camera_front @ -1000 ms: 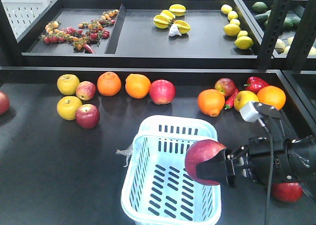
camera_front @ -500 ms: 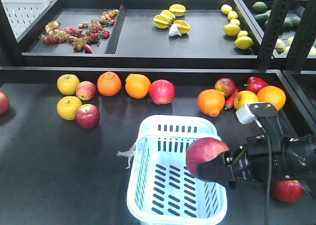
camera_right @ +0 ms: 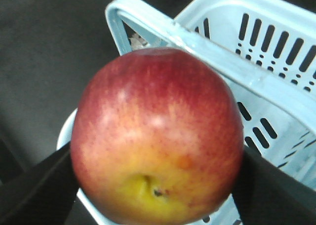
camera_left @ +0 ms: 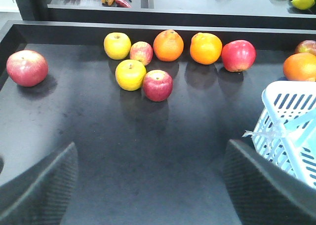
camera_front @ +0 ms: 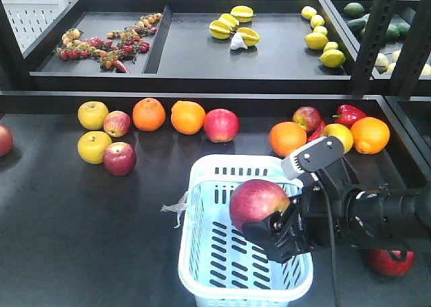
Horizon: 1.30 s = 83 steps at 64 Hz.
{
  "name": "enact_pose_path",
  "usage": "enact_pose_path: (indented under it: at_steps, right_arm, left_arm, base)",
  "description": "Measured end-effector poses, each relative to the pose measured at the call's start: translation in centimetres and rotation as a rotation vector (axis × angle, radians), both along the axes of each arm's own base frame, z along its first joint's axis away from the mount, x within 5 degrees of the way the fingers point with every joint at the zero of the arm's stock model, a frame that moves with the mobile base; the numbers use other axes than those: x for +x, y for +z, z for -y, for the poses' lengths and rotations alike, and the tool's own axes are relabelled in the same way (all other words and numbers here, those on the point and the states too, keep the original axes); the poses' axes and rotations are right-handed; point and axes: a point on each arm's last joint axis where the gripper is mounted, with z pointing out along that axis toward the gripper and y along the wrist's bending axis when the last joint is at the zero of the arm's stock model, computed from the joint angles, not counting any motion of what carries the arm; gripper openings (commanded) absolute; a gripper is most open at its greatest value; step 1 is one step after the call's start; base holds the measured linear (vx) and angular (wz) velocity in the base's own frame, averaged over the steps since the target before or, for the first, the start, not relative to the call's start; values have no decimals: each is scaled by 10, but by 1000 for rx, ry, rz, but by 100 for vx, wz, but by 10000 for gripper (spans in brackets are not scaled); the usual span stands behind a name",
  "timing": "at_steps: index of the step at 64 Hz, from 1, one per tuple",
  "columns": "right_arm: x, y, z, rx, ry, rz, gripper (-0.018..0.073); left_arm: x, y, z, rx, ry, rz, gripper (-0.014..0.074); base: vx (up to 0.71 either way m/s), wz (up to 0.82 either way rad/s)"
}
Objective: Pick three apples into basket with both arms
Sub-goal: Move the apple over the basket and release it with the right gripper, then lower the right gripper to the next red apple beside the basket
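Now right hand [camera_front: 267,217] clamped around streaked apple [camera_front: 256,199], over basket [camera_front: 232,164]

Front view: high, looks forward and down over table [camera_front: 67,213] to shelf [camera_front: 202,58]. Wide, whole worktop in frame.

Left wrist view: low over table's left half, faces forward toward fruit row [camera_left: 168,45]. Left gripper [camera_left: 150,153] frames bottom corners. Basket [camera_left: 291,116] cut by right edge.

Right wrist view: very near, tilted down. Apple [camera_right: 155,136] fills frame, basket rim behind.

Shared: front and left wrist both catch fruit row and basket corner; front and right wrist both catch apple and basket.
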Motion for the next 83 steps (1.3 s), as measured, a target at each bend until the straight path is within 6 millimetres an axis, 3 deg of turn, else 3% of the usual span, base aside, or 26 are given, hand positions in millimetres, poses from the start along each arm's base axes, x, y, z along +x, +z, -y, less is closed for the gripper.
enact_pose_path:
  at_steps: [16, 27, 45, 57, 67, 83]
  right_arm:
    - [6, -17, -3, -26, 5, -67, 608]
    - [6, -18, -3, -28, 7, -74, 692]
    - [4, -17, -4, -22, 18, -83, 692]
    - [-8, 3, 0, 14, 16, -52, 683]
    - [-18, 18, 20, -15, -50, -47, 671]
    - [-23, 22, 82, -207, -285, -104, 662]
  left_arm:
    - [0, 0, 0, 0, 0, 0, 569]
    - [0, 0, 0, 0, 0, 0, 569]
    - [0, 0, 0, 0, 0, 0, 569]
    - [0, 0, 0, 0, 0, 0, 569]
    - [0, 0, 0, 0, 0, 0, 569]
    - [0, 0, 0, 0, 0, 0, 569]
  base:
    - [0, 0]
    - [0, 0]
    - [0, 0]
    - [0, 0]
    - [0, 0]
    - [0, 0]
